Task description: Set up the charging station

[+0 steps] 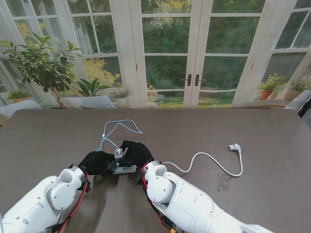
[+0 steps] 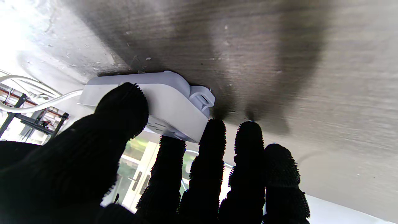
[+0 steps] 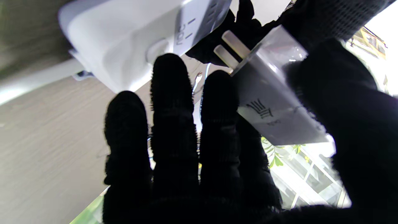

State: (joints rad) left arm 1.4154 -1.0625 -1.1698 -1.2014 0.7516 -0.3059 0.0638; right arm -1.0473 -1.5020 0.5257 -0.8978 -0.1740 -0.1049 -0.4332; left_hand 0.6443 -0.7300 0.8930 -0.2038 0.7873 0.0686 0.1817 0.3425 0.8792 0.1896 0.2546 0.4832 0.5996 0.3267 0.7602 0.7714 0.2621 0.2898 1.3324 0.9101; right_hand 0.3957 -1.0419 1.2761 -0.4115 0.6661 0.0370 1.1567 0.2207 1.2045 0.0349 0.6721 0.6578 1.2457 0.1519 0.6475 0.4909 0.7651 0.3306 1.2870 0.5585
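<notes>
White power strip [image 2: 168, 105] pinned by left hand [image 1: 95, 162] — right hand [image 1: 137, 152] pinches charger [image 3: 273, 102].

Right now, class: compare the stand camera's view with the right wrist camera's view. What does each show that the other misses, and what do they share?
Only the stand view shows the power strip's white cord trailing right to its plug; both show the pale blue cable and the left robot hand on the power strip. Only the right wrist view shows the charger's two prongs bare, outside the strip's sockets. Both show the right robot hand gripping the charger over the strip.
</notes>
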